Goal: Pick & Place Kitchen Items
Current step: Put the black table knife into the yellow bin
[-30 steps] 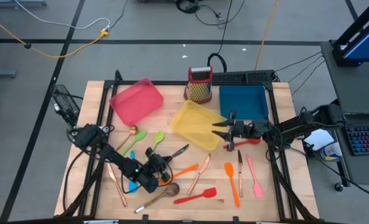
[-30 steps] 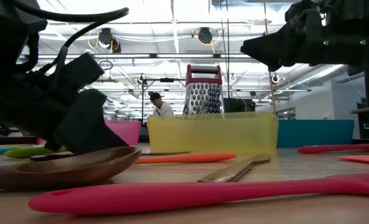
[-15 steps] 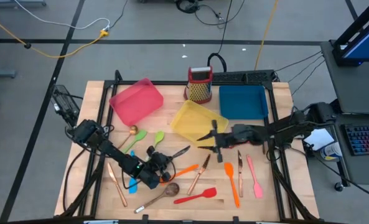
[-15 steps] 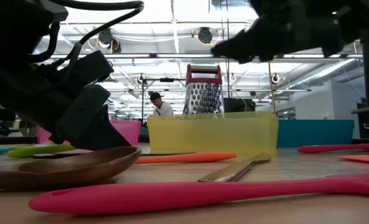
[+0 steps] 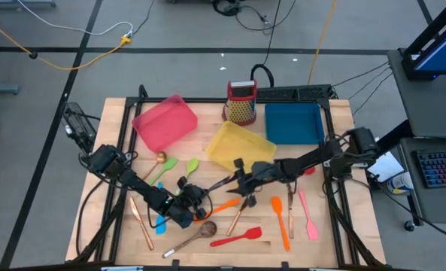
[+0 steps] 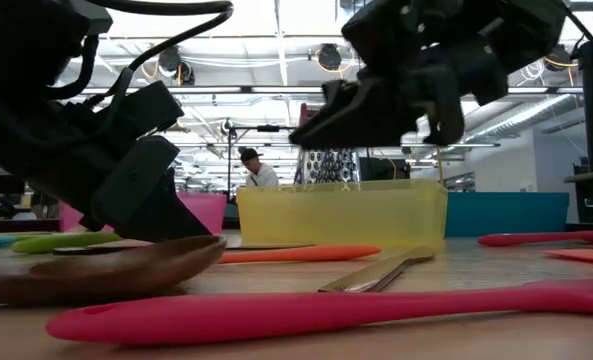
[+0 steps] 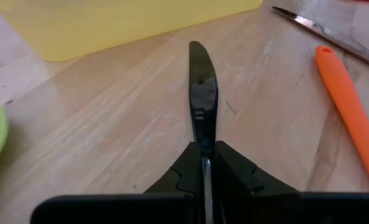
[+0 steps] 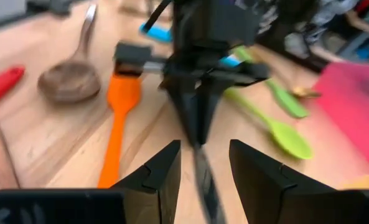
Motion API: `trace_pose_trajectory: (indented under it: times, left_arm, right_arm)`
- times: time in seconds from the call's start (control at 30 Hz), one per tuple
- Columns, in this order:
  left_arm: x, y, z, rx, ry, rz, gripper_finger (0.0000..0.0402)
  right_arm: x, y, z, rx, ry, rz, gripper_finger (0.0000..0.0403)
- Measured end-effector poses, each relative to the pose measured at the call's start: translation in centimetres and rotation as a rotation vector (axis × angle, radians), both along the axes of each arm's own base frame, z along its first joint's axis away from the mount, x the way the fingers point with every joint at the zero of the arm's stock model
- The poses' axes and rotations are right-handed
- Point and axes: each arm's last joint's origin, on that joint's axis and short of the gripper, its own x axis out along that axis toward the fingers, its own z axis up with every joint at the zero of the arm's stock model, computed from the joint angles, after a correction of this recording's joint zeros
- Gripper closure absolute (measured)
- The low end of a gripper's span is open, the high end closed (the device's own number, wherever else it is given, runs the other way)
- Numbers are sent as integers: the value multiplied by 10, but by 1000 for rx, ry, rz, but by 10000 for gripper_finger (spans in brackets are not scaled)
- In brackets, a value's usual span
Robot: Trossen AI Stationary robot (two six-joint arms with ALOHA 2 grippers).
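A black knife (image 5: 216, 183) lies slantwise in the middle of the table, and my left gripper (image 5: 195, 193) is shut on its near-left end. The left wrist view shows the knife (image 7: 201, 87) running straight out from my left gripper (image 7: 204, 163) toward the yellow tray. My right gripper (image 5: 236, 179) is open at the knife's far-right tip. In the right wrist view my right gripper (image 8: 203, 167) has a finger on either side of the blurred blade (image 8: 204, 177); no touch shows. In the low view both grippers hang dark above the table, the left (image 6: 126, 190) and the right (image 6: 376, 100). My left gripper pinches the knife's narrow handle end (image 7: 203, 144) between its two fingers. The fingers slant down from the table's near left and lie along the knife. The blade sticks straight out ahead of them; whether its tip rests on the wood cannot be told.
The yellow tray (image 5: 238, 147), a pink tray (image 5: 165, 120), a blue tray (image 5: 294, 122) and a box grater (image 5: 241, 102) stand at the back. Around the grippers lie an orange spatula (image 5: 221, 205), a brown spoon (image 5: 204, 229), a red spatula (image 5: 238, 237), green spoons (image 5: 162, 169) and copper cutlery (image 5: 241, 207).
My right gripper has swept from beside the blue tray toward the table's left, sinking a little and turning, until its open fingers reach the knife's tip. My left gripper has stayed shut on the knife, nearly still.
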Motion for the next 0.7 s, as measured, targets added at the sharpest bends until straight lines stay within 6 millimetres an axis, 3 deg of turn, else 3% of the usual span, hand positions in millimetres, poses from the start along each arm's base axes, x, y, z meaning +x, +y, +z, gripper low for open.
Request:
trace_pose_trajectory:
  times: [0.27, 0.43, 0.7]
  left_arm:
    - [1, -1, 1, -10, -17, -1, 372]
    - [2, -2, 2, -23, -32, -5, 367]
    - [4, -2, 4, -29, -53, -6, 373]
  right_arm:
    - [30, 5, -27, -91, 202, -54, 273]
    - [42, 7, -36, -134, 219, -38, 271]
    - [44, 5, -40, -247, 259, -56, 236]
